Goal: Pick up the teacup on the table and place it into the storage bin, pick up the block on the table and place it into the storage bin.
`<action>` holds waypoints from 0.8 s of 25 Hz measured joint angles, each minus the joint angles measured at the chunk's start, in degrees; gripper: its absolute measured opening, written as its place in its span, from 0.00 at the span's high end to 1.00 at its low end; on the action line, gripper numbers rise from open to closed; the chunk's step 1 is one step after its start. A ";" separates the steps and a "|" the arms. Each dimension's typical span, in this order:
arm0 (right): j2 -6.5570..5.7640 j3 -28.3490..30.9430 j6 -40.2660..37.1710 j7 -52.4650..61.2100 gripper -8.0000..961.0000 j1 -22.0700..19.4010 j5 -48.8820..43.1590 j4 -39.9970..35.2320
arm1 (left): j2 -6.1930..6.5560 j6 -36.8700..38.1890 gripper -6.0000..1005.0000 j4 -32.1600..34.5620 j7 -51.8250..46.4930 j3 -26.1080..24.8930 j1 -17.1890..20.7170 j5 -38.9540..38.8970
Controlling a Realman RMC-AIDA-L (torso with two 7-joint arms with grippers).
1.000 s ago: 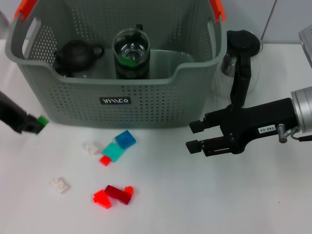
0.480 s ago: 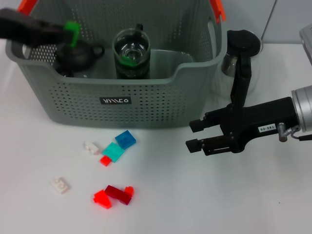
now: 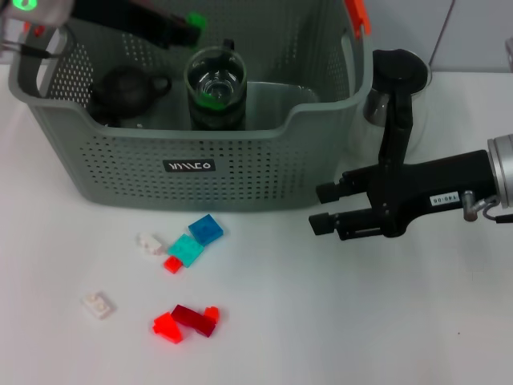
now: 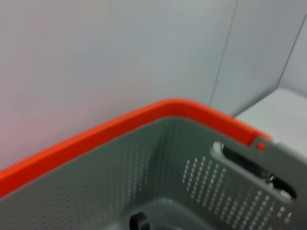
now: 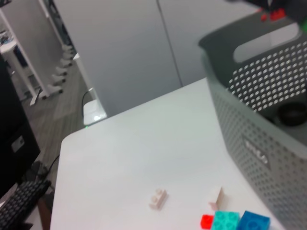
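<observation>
The left gripper (image 3: 191,26) reaches over the back of the grey storage bin (image 3: 192,172), above its open top, pinching a small green block (image 3: 195,19) between its fingertips. Inside the bin sit a dark teapot (image 3: 124,88) on the left and a glass cup (image 3: 215,87) in the middle, with bare floor to their right. The right gripper (image 3: 321,208) hovers over the white table (image 3: 337,321) just off the bin's right front corner, fingers spread apart and holding nothing. Loose blocks lie on the table before the bin: blue (image 3: 206,228), teal (image 3: 186,249), white (image 3: 97,304), red (image 3: 168,326), with open table all around them.
</observation>
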 joint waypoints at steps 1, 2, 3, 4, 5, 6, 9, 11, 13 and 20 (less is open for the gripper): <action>0.01 0.34 -0.01 -0.04 0.36 0.09 0.00 0.06 | 0.00 -1.50 0.80 -1.45 -0.10 0.95 -0.59 0.86; 0.03 0.42 -0.03 -0.07 0.36 0.15 0.01 0.06 | -0.07 -3.47 0.80 -3.51 -0.22 2.39 -1.33 1.98; 0.06 0.43 -0.03 -0.08 0.36 0.21 0.01 0.06 | -0.19 -5.02 0.80 -4.78 -0.27 3.29 -1.69 2.72; 0.10 0.38 -0.06 -0.08 0.36 0.24 -0.01 0.06 | -0.44 -7.02 0.79 -6.09 -0.30 4.40 -2.09 3.58; 0.16 0.32 -0.07 -0.08 0.36 0.28 -0.03 0.06 | -0.74 -8.68 0.79 -7.19 -0.31 5.44 -2.38 4.20; 0.20 0.30 -0.07 -0.05 0.36 0.29 -0.07 0.06 | -1.17 -10.80 0.79 -8.22 -0.32 6.71 -2.61 5.01; 0.23 0.29 -0.08 0.07 0.36 0.29 -0.09 0.06 | -2.12 -15.18 0.79 -10.44 -0.35 9.81 -3.12 7.25; 0.25 0.27 -0.09 0.11 0.36 0.29 -0.08 0.06 | -2.78 -17.46 0.79 -11.74 -0.38 10.93 -3.55 8.95; 0.26 0.25 -0.16 0.12 0.36 0.28 -0.11 0.05 | -3.62 -19.79 0.79 -12.95 -0.45 11.34 -4.10 11.15; 0.27 0.24 -0.44 0.09 0.36 0.15 -0.16 0.04 | -5.24 -23.67 0.79 -13.27 -2.33 11.42 -4.46 15.81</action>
